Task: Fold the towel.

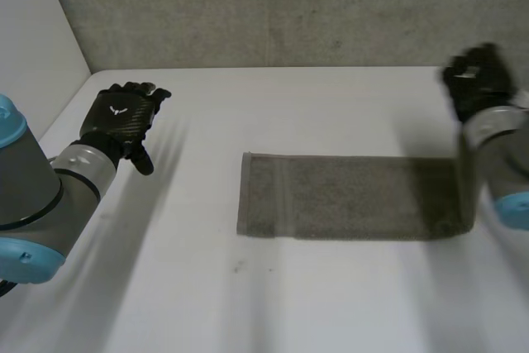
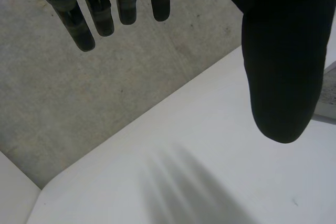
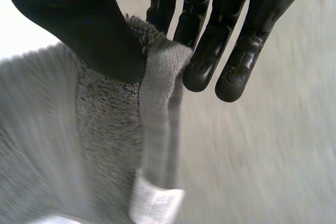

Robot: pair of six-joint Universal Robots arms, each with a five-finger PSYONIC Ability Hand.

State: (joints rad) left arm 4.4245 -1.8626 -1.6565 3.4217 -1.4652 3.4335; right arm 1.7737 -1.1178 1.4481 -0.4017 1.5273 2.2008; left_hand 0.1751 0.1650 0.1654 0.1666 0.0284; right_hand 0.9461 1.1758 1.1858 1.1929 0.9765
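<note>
A white table [image 1: 248, 303] stands against a rough grey wall [image 1: 289, 14]. On it a grey rectangular terry towel [image 1: 347, 197] lies as a long strip with its right end lifted off the table, its hemmed short end towards the left arm. Well apart from the towel on that side, the left robot hand [image 1: 120, 117] hangs over bare table, its fingers [image 2: 105, 11] straight and slightly spread, the thumb held away from them, holding nothing. Beyond the towel's other end, nearer the wall, the right robot hand [image 1: 478, 80] is raised. In its wrist view, thumb and fingers [image 3: 210, 51] pinch the towel's hemmed edge [image 3: 157, 103].
</note>
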